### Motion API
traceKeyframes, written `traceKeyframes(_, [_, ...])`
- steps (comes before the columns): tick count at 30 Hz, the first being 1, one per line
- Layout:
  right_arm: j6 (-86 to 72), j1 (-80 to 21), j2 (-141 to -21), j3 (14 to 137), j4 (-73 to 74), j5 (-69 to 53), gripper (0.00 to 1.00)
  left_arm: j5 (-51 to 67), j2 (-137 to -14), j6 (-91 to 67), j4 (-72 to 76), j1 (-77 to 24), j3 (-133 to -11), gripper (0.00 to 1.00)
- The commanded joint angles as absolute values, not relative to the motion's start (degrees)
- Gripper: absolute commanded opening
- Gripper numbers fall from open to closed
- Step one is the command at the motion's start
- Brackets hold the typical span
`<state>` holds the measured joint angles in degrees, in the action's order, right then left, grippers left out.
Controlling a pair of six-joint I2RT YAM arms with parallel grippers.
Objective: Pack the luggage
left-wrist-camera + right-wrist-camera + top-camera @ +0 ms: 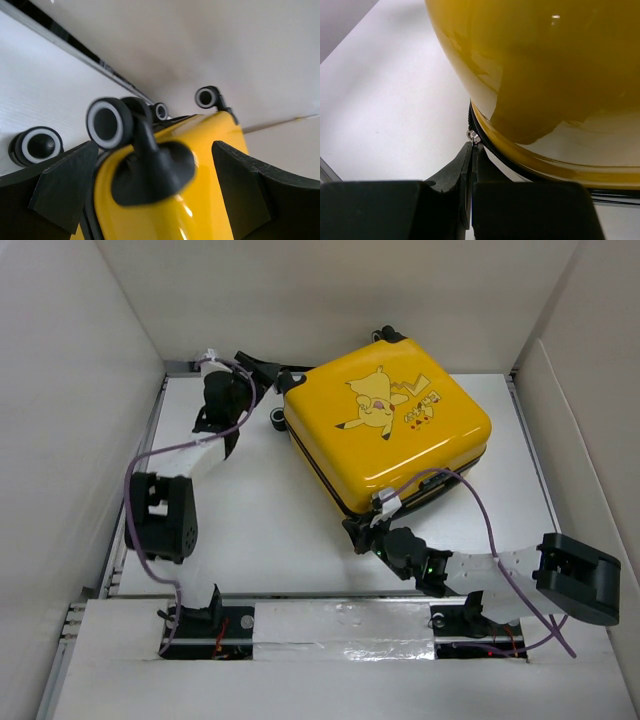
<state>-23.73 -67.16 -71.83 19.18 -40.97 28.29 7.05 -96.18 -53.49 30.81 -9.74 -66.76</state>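
The luggage (390,425) is a yellow hard-shell suitcase lying closed on the white table, its Pikachu face up. My left gripper (275,380) is at its far left corner, open. In the left wrist view the left gripper (154,150) straddles that yellow corner and a black wheel bracket (150,172), with both pads standing off the shell. A black wheel (108,122) sits just above. My right gripper (362,530) is at the near left corner, low by the black zipper band (485,142). The right gripper (472,146) is shut on the small metal zipper pull (473,136).
White walls (90,390) box in the table on the left, back and right. A metal rail (135,480) runs along the table's left edge. Purple cables (480,505) loop from both arms; the right one arcs over the suitcase's near edge. More wheels (36,145) show at the far corner.
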Motion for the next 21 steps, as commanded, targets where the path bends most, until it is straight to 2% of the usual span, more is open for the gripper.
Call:
traceKeyframes(1, [-23.7,-68.8,-71.0,18.1,-41.3,22.3,0.0,15.3,-101.6,-53.4,24.6,-8.6,-76.4,0.99])
traceKeyframes(13, [-23.9,-68.8,-72.7,18.3,-41.0,20.8,0.0,17.8,-112.7,-55.2,26.6,-9.8,-87.5,0.99])
traceKeyframes(20, [-24.0,-68.8,-72.4,18.2,-41.2,21.6,0.0,19.7,-118.1,-58.4,29.3,-10.8,-91.4,0.96])
traceKeyframes(21, [-24.1,-68.8,-72.1,18.2,-41.0,22.0,0.0,20.4,-118.6,-58.9,30.1,-11.3,-91.4,0.92])
